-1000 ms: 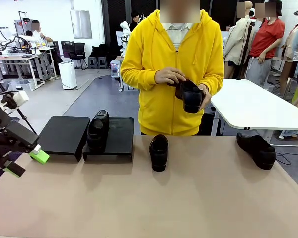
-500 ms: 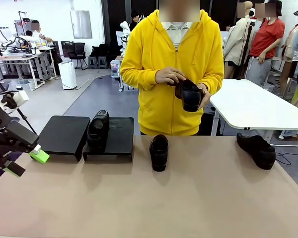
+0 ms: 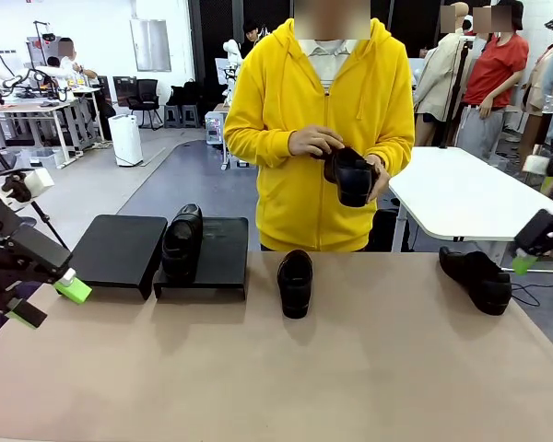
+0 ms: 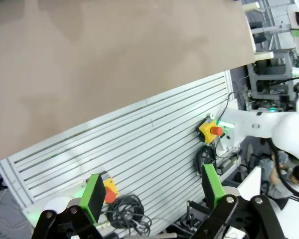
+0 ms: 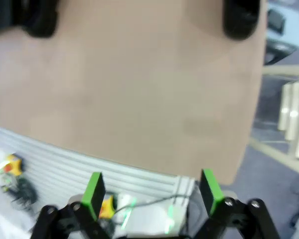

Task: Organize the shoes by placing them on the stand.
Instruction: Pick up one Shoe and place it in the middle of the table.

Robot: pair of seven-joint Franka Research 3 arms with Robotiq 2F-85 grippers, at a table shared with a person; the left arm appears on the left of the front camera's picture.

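One black shoe [image 3: 182, 241] rests on the right platform of the black stand [image 3: 223, 262]. A second shoe [image 3: 295, 282] lies on the table in the middle, and a third shoe [image 3: 476, 278] lies at the far right. The person in a yellow hoodie holds another shoe [image 3: 353, 175] in both hands at chest height. My left gripper [image 3: 46, 299] hangs open at the table's left edge, holding nothing; its green pads [image 4: 94, 196] frame the table's side. My right gripper [image 3: 539, 253] enters at the right edge above the right shoe [image 5: 237, 19], open and blurred [image 5: 152, 191].
The stand's left platform [image 3: 120, 250] is bare. A white table [image 3: 461, 189] stands behind on the right. Below the table's near edge are grey slats with a yellow emergency button [image 4: 212, 130] and cables. A dark blurred shape [image 5: 27, 19] sits at the right wrist view's top left.
My right arm has come into the front view at the right edge, near the right shoe. The left arm, the shoes and the person's hands stay as they were.
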